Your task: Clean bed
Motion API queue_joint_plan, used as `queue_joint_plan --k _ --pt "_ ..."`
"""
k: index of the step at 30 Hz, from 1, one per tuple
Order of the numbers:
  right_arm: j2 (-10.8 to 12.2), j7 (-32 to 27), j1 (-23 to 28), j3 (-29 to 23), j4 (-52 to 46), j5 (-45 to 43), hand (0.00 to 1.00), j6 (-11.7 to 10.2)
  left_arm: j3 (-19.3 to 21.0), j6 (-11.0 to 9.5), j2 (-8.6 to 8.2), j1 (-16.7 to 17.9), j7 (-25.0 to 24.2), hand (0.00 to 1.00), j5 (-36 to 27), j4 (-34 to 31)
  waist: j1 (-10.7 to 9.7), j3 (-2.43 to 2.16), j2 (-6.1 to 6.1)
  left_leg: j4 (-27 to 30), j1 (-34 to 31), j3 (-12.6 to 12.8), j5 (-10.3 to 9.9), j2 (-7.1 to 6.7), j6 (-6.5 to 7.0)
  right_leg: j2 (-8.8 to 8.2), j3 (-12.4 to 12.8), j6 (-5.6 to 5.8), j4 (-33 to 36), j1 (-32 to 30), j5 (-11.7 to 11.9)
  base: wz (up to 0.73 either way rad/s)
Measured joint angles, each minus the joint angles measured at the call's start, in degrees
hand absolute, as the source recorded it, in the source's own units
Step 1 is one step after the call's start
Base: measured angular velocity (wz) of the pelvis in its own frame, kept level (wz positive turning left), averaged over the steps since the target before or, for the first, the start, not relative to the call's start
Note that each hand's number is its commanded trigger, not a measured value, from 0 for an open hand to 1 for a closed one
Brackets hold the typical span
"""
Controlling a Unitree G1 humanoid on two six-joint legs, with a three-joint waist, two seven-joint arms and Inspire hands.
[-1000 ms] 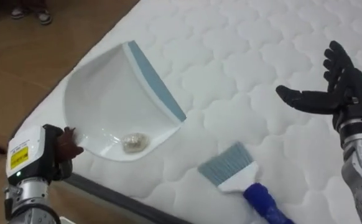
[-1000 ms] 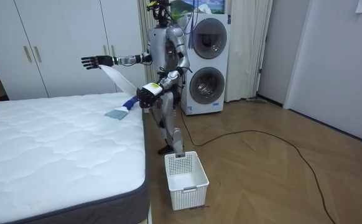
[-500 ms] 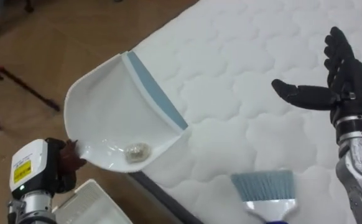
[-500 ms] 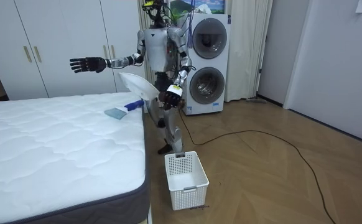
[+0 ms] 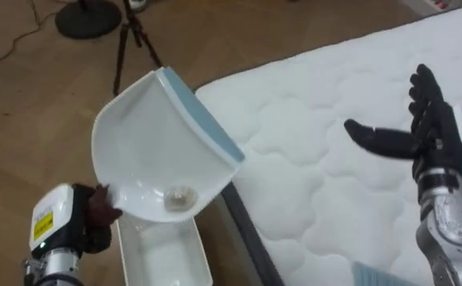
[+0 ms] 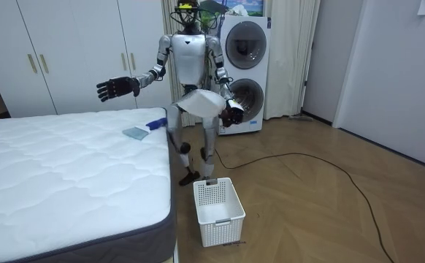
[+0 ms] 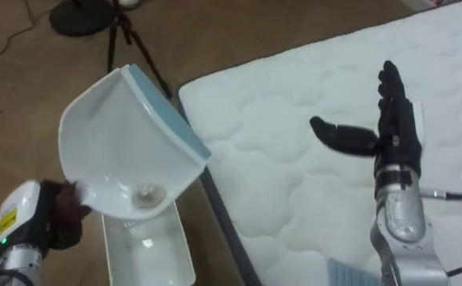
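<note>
My left hand point(image 5: 94, 216) is shut on the handle of a white dustpan point(image 5: 158, 149) with a blue lip. The pan is tilted, and a small crumpled scrap point(image 5: 176, 199) lies in its hollow. It hangs off the bed's corner, right above a white basket point(image 5: 134, 260) on the floor. My right hand point(image 5: 433, 137) is open, palm raised, over the white quilted mattress point(image 5: 326, 199). A blue brush point(image 6: 141, 131) lies on the mattress near its edge; its pale bristles point(image 5: 370, 275) show at the bottom. In the room view I stand beside the bed's corner, behind the basket point(image 6: 218, 213).
A dark tripod point(image 5: 128, 32) stands on the wooden floor beyond the dustpan. Two stacked washing machines point(image 6: 242, 73) and white wardrobes point(image 6: 66, 51) line the wall behind me. A cable point(image 6: 307, 159) snakes over the floor on the room view's right.
I have turned away from the bed. The dustpan has swung off the mattress to above the basket, and the eye views have shifted with me. The brush stays on the bed.
</note>
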Motion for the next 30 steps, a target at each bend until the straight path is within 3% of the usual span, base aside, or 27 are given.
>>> queue_joint_plan --k 3,6,7,8,9,11,12,13,14,15,19,22,23,25,28,30 --pt "0.07 -1.25 0.12 -0.13 0.00 -1.44 0.00 -0.29 0.24 -0.27 0.06 -0.05 0.00 1.00 0.64 -0.03 1.73 -0.11 0.37 0.48 -0.19 -1.21 -0.51 -1.33 1.60 -1.51 -0.29 0.98 2.35 -0.14 -0.23 0.35" --pt "0.29 -1.77 0.45 2.45 0.02 -1.83 0.00 -0.32 0.46 -0.29 0.32 -0.04 0.02 1.00 0.43 -0.06 3.66 -0.47 1.34 0.53 0.06 -2.87 -1.00 -2.55 2.63 -3.62 2.68 1.40 9.77 -2.39 -0.41 0.31" --pt "0.65 -1.64 0.81 3.60 0.03 -1.94 0.00 -0.32 0.45 -0.34 0.56 -0.04 0.02 1.00 0.46 -0.15 3.71 -0.56 1.55 0.25 0.56 -4.26 -0.98 -3.36 3.01 -4.58 4.88 1.47 13.11 -3.78 -0.45 0.64" --pt "1.11 -1.40 1.24 4.16 0.30 -2.23 0.00 -0.32 0.49 -0.37 0.65 -0.05 0.03 1.00 0.46 -0.54 3.75 -0.67 1.74 0.01 0.87 -6.43 -0.95 -4.12 3.24 -4.42 8.95 1.71 13.97 -4.93 -0.99 0.71" --pt "1.22 -1.21 1.34 4.21 0.43 -2.22 0.00 -0.32 0.50 -0.38 0.65 -0.05 0.03 1.00 0.46 -0.97 3.73 -0.68 1.77 -0.09 0.89 -7.29 -0.89 -4.49 3.41 -4.05 10.89 1.69 13.72 -5.73 -1.03 0.90" --pt "1.20 -1.23 1.61 4.12 0.73 -2.17 0.00 -0.31 0.41 -0.70 0.64 0.08 0.02 1.00 0.40 -2.06 2.90 -0.66 1.77 -0.42 0.81 -11.42 -0.36 -6.17 3.98 -3.70 15.98 1.82 13.29 -10.06 -0.74 1.06" --pt "1.21 -1.25 1.63 4.12 0.97 -2.18 0.00 -0.31 0.40 -0.71 0.62 0.08 0.02 1.00 0.40 -2.10 2.73 -0.68 1.74 -0.42 0.83 -12.19 -0.28 -6.43 4.07 -3.62 16.51 2.04 12.22 -10.92 -0.19 1.04" --pt "1.29 -1.28 1.64 4.29 1.55 -2.15 0.00 -0.32 0.39 -0.71 0.76 0.04 0.03 1.00 0.38 -2.09 2.52 -0.68 1.31 -0.45 0.90 -14.05 -0.20 -7.28 4.00 -2.94 18.50 2.33 9.07 -12.02 3.08 1.02" --pt "1.24 -1.23 1.84 4.63 2.38 -2.18 0.00 -0.32 0.32 -0.69 0.92 0.03 0.04 1.00 0.32 -1.85 2.18 -0.73 0.75 -0.42 0.96 -16.05 -0.16 -8.32 3.94 -1.98 20.06 1.00 6.67 -12.75 6.65 1.15" --pt "1.25 -1.25 2.08 4.61 3.17 -1.97 0.00 -0.31 -0.06 -0.71 0.94 0.14 0.01 1.00 -0.11 -1.70 2.00 -0.99 0.80 -0.65 0.98 -18.19 -0.02 -8.78 3.71 -1.33 21.02 1.04 5.74 -12.24 7.03 0.92" --pt "1.10 -1.18 2.01 4.57 5.14 -1.54 0.00 -0.34 -0.19 -0.73 1.53 -0.23 0.03 1.00 -2.13 -0.61 1.46 -0.94 0.22 -1.56 -0.30 -23.10 0.92 -9.89 2.98 -0.43 22.59 1.55 3.57 -11.33 6.92 0.66" --pt "1.01 -1.20 2.05 4.57 5.57 -1.78 0.00 -0.33 -0.31 -0.73 2.07 -1.40 0.02 1.00 -2.53 2.08 1.21 -0.51 0.27 -0.74 -2.18 -24.97 0.81 -9.95 2.66 0.34 23.92 1.68 2.90 -11.77 6.58 0.44" --pt "0.99 -1.15 1.74 4.57 6.38 -2.28 0.00 -0.48 -0.41 -0.74 2.08 -2.59 0.03 1.00 -2.42 3.74 1.27 -0.09 0.30 0.06 -2.81 -25.09 0.69 -10.03 2.52 0.40 23.85 1.79 2.73 -11.79 6.26 0.40" --pt "1.04 -1.10 0.97 4.63 9.27 -2.51 0.00 -0.58 -0.82 -0.74 2.06 -3.81 0.06 1.00 -2.38 5.95 1.34 0.18 0.63 1.50 -3.95 -25.43 -0.01 -9.92 2.39 0.66 23.30 1.79 2.90 -11.97 5.76 0.26" --pt "1.00 -1.01 0.81 4.69 11.66 -2.62 0.00 -0.56 -0.87 -0.73 2.33 -4.22 0.58 1.00 -2.33 7.08 1.52 0.36 0.91 5.99 -7.27 -26.29 -1.91 -9.96 2.23 0.72 23.58 1.68 6.30 -14.69 3.35 0.11" --pt "0.98 -0.81 0.36 4.91 13.87 -3.80 0.00 -0.60 -0.90 -0.73 2.52 -6.39 1.94 1.00 -2.37 11.06 1.62 0.47 1.04 8.14 -9.14 -26.35 -2.83 -10.02 2.08 0.85 25.17 1.86 8.67 -16.16 1.64 0.08"
